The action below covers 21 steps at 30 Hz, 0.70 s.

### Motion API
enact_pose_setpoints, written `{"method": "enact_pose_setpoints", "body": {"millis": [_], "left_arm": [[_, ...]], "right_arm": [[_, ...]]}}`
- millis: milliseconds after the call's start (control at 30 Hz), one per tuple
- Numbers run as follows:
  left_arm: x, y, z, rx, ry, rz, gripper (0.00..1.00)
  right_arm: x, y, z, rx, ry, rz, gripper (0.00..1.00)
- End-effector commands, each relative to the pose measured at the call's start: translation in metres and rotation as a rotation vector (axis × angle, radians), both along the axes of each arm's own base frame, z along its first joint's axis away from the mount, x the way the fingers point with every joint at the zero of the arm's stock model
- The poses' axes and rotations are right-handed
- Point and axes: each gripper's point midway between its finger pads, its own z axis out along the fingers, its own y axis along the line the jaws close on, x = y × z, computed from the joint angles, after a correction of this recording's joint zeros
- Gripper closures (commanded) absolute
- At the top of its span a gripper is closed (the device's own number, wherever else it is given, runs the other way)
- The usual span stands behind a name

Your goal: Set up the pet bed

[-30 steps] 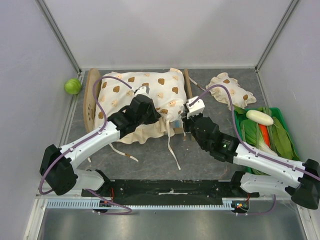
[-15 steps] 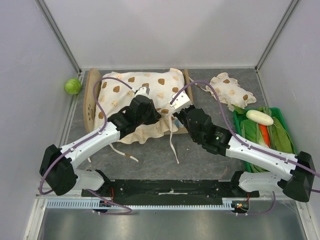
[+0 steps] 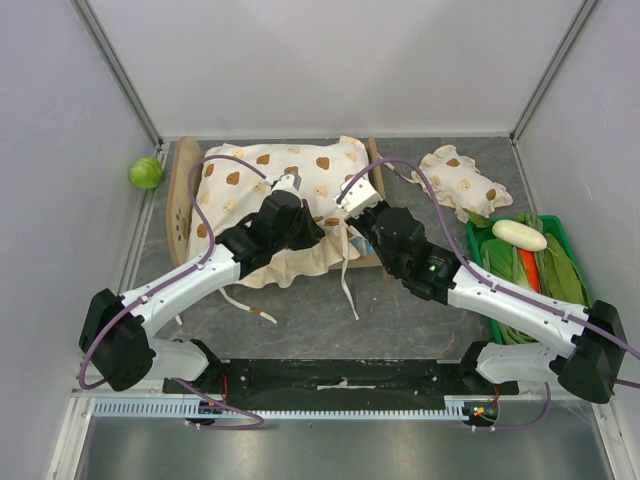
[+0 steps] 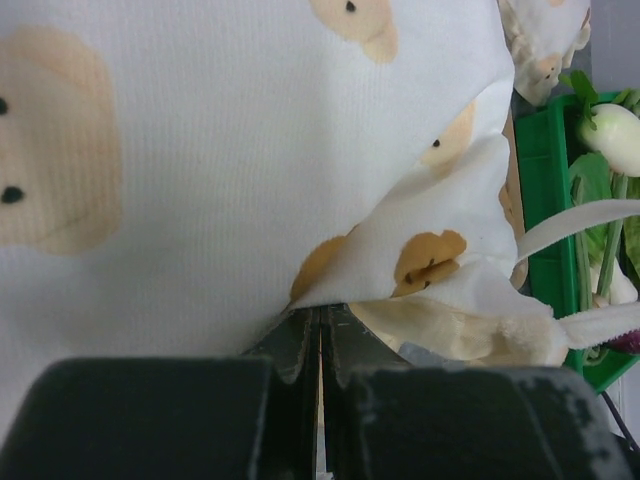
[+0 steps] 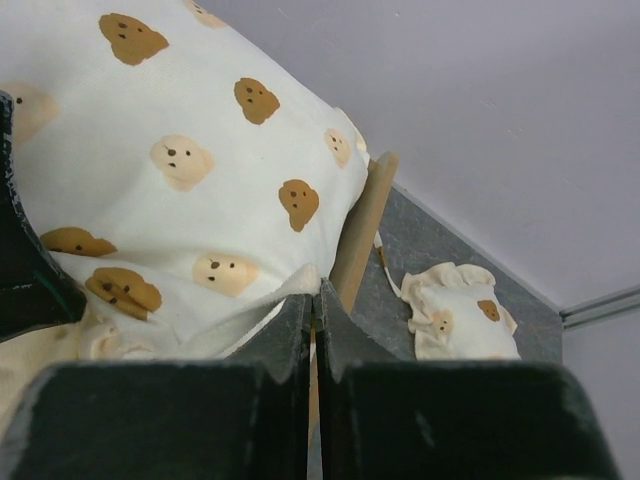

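Observation:
The pet bed lies across the back of the table, with its wooden headboard on the left and its foot rail on the right. The cream bear-print cushion covers it, so the striped base is hidden. The cushion's near edge hangs over the front rail with its ties trailing. My left gripper is shut on cushion fabric, with the jaws closed at the fold. My right gripper is shut on a cushion tie, beside the wooden rail. The small frilled pillow lies on the table right of the bed.
A green crate of leafy vegetables with a white radish stands at the right. A green ball rests by the left wall. Cushion ties lie on the grey table in front of the bed.
My right gripper has moved slightly back and lifted the cushion tie. The left arm has barely moved.

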Motion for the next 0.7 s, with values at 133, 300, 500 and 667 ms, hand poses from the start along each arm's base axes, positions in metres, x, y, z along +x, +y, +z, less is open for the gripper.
{"method": "enact_pose_setpoints", "body": {"millis": [133,300,500,667], "left_arm": [[0.005,-0.009,0.005,-0.050,-0.018,-0.019,0.98],[0.005,-0.011,0.003,-0.059,-0.010,-0.023,0.98],[0.003,-0.013,0.002,-0.066,-0.006,-0.030,0.98],[0.003,-0.013,-0.003,-0.065,0.002,-0.031,0.98]], "right_arm": [[0.012,-0.003,-0.017,0.042,-0.017,-0.028,0.97],[0.022,-0.003,-0.023,0.063,0.014,-0.041,0.97],[0.022,-0.004,-0.049,0.079,0.090,-0.038,0.97],[0.013,-0.008,-0.081,0.116,0.169,-0.053,0.97]]}}
